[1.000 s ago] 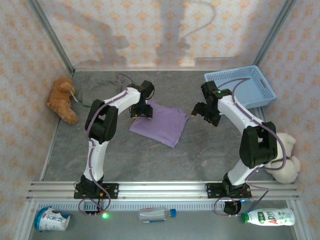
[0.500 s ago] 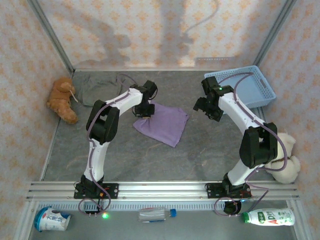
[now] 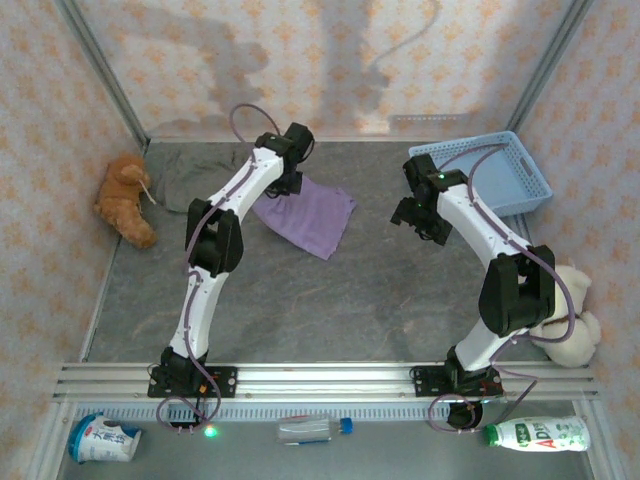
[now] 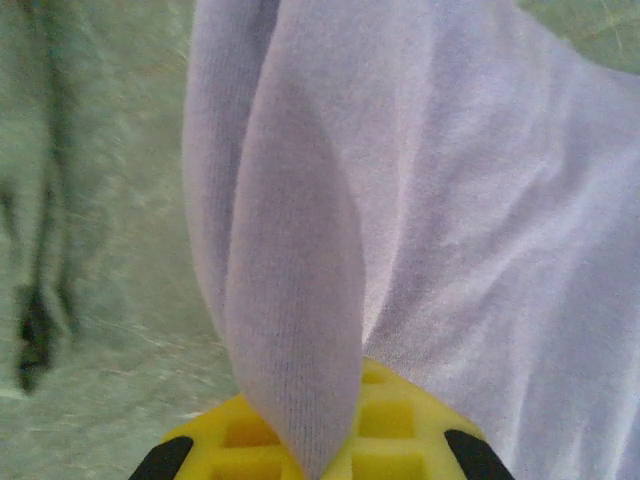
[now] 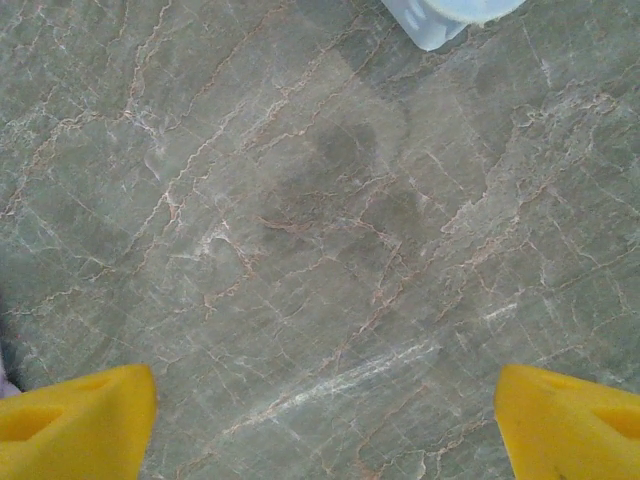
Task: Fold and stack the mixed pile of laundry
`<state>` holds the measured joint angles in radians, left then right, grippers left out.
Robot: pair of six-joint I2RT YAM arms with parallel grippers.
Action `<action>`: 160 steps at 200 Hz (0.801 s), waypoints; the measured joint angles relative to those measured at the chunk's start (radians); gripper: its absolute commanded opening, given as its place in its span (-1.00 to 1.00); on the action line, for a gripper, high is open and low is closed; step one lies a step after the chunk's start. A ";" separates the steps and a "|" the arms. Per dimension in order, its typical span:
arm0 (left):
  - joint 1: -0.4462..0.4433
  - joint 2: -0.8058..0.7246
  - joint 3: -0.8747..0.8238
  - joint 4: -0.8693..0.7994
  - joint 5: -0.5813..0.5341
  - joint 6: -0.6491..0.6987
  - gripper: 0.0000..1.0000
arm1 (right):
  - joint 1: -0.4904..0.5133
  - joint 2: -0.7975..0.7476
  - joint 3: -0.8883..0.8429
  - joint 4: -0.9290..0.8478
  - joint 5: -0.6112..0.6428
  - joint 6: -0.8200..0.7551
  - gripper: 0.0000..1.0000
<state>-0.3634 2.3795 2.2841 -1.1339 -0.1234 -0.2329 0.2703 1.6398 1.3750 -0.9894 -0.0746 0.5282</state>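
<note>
The shirt [image 3: 312, 212] is being gripped at its far left edge by the left end effector [image 3: 290, 186], whose fingers [image 4: 395, 430] are being pressed together on a fold of the cloth. The rest of the shirt is lying spread on the table [image 3: 350, 300], toward the rear. The trousers [image 3: 195, 172] are lying in the rear left corner. The right end effector [image 3: 415, 215] is being held with fingers [image 5: 80, 415] apart over bare table, near the basket [image 3: 500, 170].
</note>
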 measured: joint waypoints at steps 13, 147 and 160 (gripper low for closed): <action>0.002 0.000 0.001 -0.003 -0.017 0.000 -1.00 | 0.000 0.003 0.011 -0.004 0.001 0.000 0.75; 0.041 0.023 0.127 -0.028 -0.218 0.174 -1.00 | 0.000 0.106 0.097 -0.064 -0.003 0.002 0.75; 0.068 0.030 0.163 -0.026 -0.222 0.203 -1.00 | 0.000 0.106 0.090 -0.066 -0.004 0.011 0.76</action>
<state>-0.2955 2.4096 2.4474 -1.1603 -0.3454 -0.0299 0.2703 1.7458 1.4651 -1.0550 -0.0784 0.5392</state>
